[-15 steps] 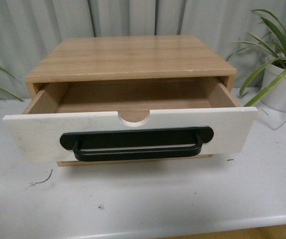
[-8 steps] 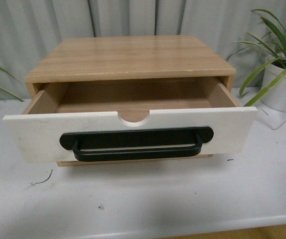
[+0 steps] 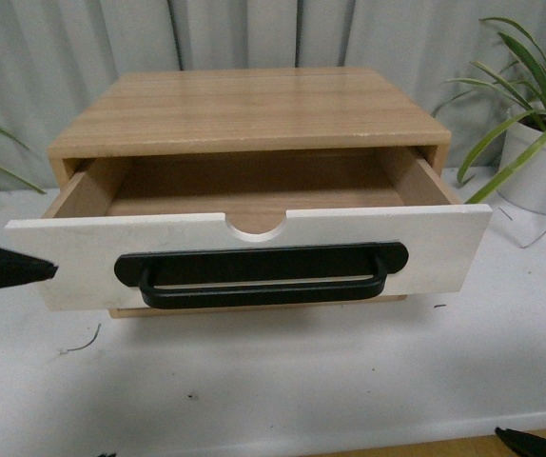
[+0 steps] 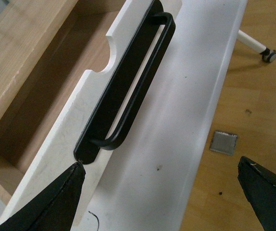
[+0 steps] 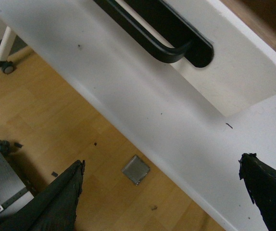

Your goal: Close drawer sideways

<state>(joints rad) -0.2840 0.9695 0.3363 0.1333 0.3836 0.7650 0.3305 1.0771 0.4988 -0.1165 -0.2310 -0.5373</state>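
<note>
Drawer (image 3: 187,238) pulled out of the wooden cabinet (image 3: 254,109).
White front, half-round notch on top, long black handle (image 3: 262,262), light wood sides. The left gripper (image 4: 157,197), near its left end, and the right gripper (image 5: 157,195) are spread wide.

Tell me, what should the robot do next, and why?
Probably press the left gripper against the drawer front and push it into the cabinet: the drawer stands pulled out, and that open gripper hangs by its left end.
</note>
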